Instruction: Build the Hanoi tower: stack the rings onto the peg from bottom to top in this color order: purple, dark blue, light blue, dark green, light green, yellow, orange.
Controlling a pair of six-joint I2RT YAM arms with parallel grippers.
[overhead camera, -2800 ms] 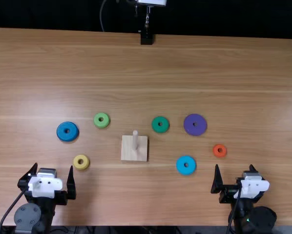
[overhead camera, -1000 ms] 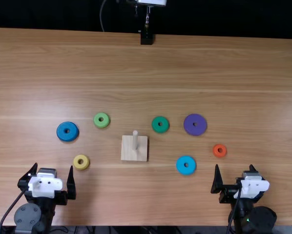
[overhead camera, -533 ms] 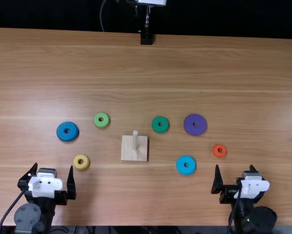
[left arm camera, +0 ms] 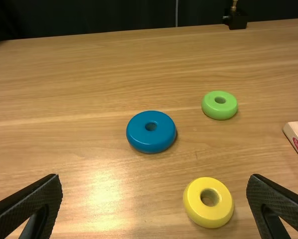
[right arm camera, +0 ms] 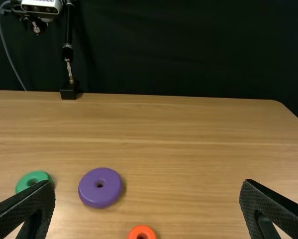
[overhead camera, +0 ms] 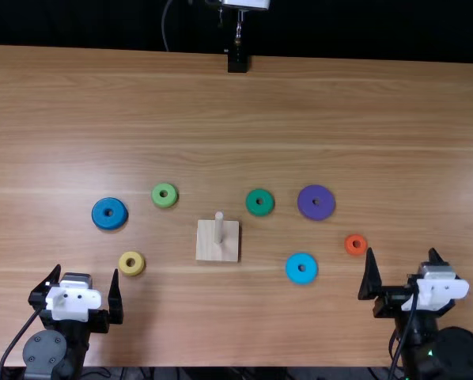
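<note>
Left gripper [overhead camera: 87, 269]: its two flat black fingers stood wide apart, nothing between them; a fine crosshatch covered their inner faces.
Right gripper [overhead camera: 402, 250]: fingers likewise wide apart and empty.
Surface [overhead camera: 221, 111]: light brown wood with long streaky grain, glossy beyond the left fingers.
Peg board [overhead camera: 208, 243]: pale, square wooden block with an upright, round-tipped peg [overhead camera: 219, 229] bearing no rings, between the two pairs of fingers and farther out.
Rings by the left fingers: a smooth, rounded yellow ring [overhead camera: 124, 263] near their tips, a thick, shiny dark blue ring [overhead camera: 100, 214] farther out, a light green ring [overhead camera: 156, 195] beyond and rightward.
Rings by the right fingers: a small orange ring [overhead camera: 350, 245] just beside the left tip, a light blue ring [overhead camera: 292, 269] to their left, a broad, flattish purple ring [overhead camera: 305, 203] beyond them, a dark green ring [overhead camera: 251, 203] farther left.
Hidden or cut: in the right wrist view, a finger covered part of the dark green ring and the frame clipped the orange one; the left wrist view cropped the board.
</note>
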